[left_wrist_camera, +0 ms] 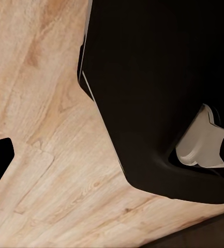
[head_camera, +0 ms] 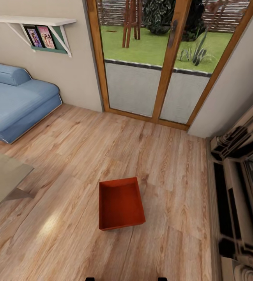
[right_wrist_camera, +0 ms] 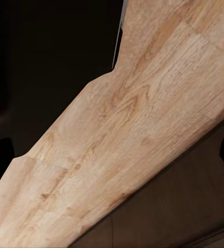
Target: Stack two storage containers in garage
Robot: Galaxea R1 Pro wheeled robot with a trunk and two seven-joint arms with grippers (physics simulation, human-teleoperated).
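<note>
Sitting on open wood planks point(head_camera: 83, 156), storage container point(head_camera: 121, 203) between sofa point(head_camera: 17, 105) and fireplace point(head_camera: 239, 187).

Head camera overlooks wood floor point(head_camera: 83, 156); both wrists view it closely.

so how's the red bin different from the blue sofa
The bin is orange-red with hard, flat walls; the sofa is blue, soft and rounded. The bin is far smaller and sits in the open middle of the floor; the sofa is against the wall at the left. The bin is an open, empty box, while the sofa carries a bolster cushion. Both rest on the same wood planks.
</note>
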